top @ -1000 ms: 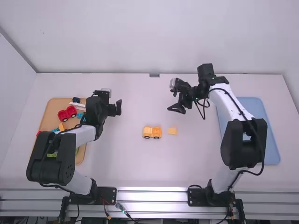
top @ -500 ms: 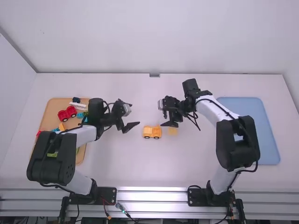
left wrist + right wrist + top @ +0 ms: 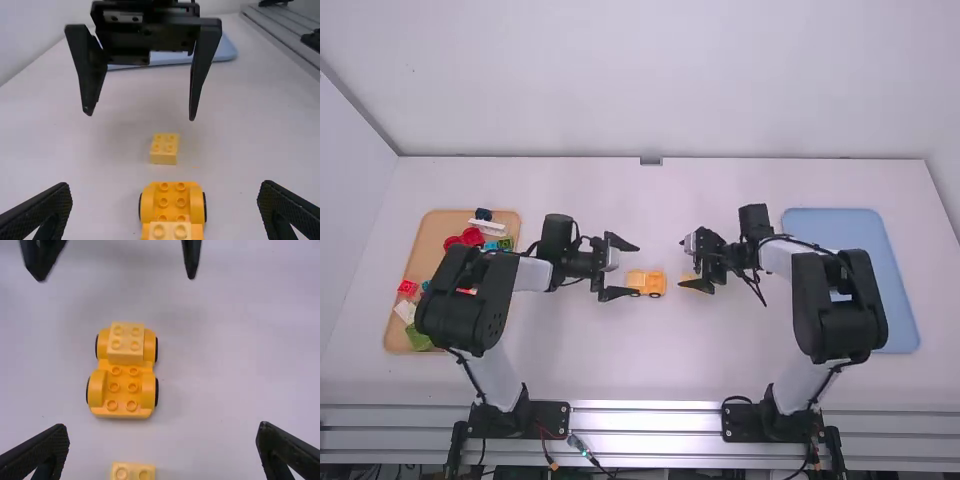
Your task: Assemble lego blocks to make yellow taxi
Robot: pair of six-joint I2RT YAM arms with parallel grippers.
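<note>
Swinging in from its own side, the left tool (image 3: 637,270) has reached the car (image 3: 647,284), while the right tool (image 3: 681,264) has drawn back slightly and come nearer; the car has stayed put. Nearest, in the wood tray (image 3: 428,240), the high view shows a green block (image 3: 419,338), then a white block (image 3: 406,311) and a red block (image 3: 408,288). Farther along, the car stands upright on the surface (image 3: 620,350), between the two tools. Its wheels face the high view; the right wrist view shows its studs and a top block (image 3: 126,342) on the end toward the left arm. The loose block (image 3: 164,149) lies near the car's other end; the left wrist view shows its four studs, the right wrist view just part of it. Both tools have their fingers wide apart, with nothing between the pads gripped. Red pieces (image 3: 473,237) lie toward the tray's far end. Across the surface, by the right arm, is the blue tray (image 3: 902,310).
</note>
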